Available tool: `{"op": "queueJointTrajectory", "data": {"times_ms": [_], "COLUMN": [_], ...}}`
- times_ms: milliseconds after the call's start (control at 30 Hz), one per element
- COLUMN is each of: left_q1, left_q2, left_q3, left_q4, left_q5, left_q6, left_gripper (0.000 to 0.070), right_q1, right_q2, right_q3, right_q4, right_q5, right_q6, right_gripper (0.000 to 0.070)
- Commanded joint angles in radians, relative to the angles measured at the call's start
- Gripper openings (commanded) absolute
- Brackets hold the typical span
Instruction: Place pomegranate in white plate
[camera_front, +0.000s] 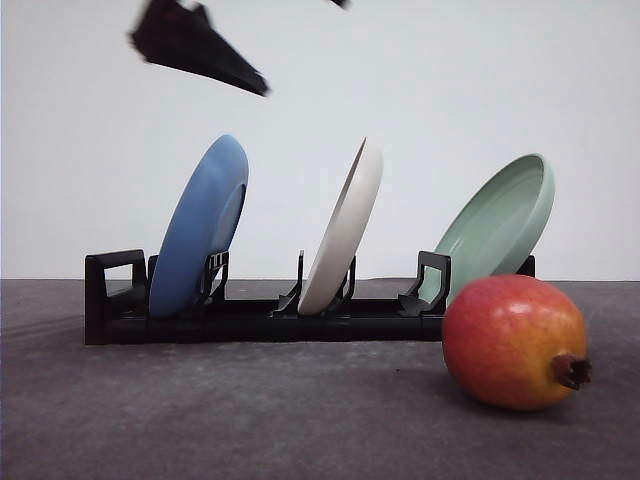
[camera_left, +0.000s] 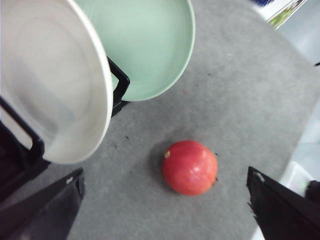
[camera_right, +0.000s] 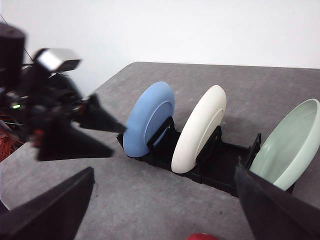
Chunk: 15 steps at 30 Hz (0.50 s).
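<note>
From the left we see a black rack (camera_front: 250, 318) on the grey table (camera_front: 250, 420), holding three plates on edge, all leaning right. First the blue plate (camera_front: 200, 228), then the white plate (camera_front: 345, 228) in the middle slot, then the green plate (camera_front: 497, 228) at the rack's right end. Above the blue plate the left gripper (camera_front: 200, 45) hangs in the air (front view gives dark fingers only). In its wrist view the left gripper (camera_left: 165, 210) has its jaws spread wide with nothing between them but table; the pomegranate (camera_left: 190, 167) lies just ahead of that gap, untouched.

Farther right, the pomegranate (camera_front: 514, 342) sits on the table in front of the rack's right end, below the green plate, its brown crown pointing right. It is apart from the white plate, not in it.

The right gripper (camera_right: 165, 210) also has its jaws wide apart and holds nothing; in its view we see the rack with all three plates, the left arm (camera_right: 45, 100) blurred beyond the blue plate, and a sliver of red fruit at the frame edge.
</note>
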Motion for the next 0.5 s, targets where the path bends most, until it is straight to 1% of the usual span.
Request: {"op": "queueJointTrajectory", "data": {"times_ms": [0, 133, 200, 300, 467], "left_q1": [-0.019, -0.046, -0.054, -0.065, -0.072], "left_q2": [0.075, 0.216, 0.269, 0.33, 0.392], "left_q3": [0.091, 0.23, 0.272, 0.303, 0.305], "left_q4": [-0.018, -0.056, -0.053, -0.03, 0.027], "left_q5": [-0.026, -0.091, -0.123, -0.167, -0.257], "left_q6": [0.012, 0.024, 0.027, 0.035, 0.043], "left_gripper": [0.0627, 0.0627, 0.0627, 0.0627, 0.0626], "right_q1": [0.001, 0.001, 0.001, 0.001, 0.001], "right_q2": [0.004, 0.004, 0.004, 0.004, 0.004], "right_q3": [0.016, 0.016, 0.016, 0.016, 0.016], "right_q4": [0.005, 0.002, 0.0, -0.009, -0.019], "right_q5": [0.0, 0.0, 0.0, 0.0, 0.0], "right_q6": [0.013, 0.013, 0.013, 0.013, 0.013], "right_gripper": [0.0569, 0.0569, 0.0569, 0.0569, 0.0569]}}
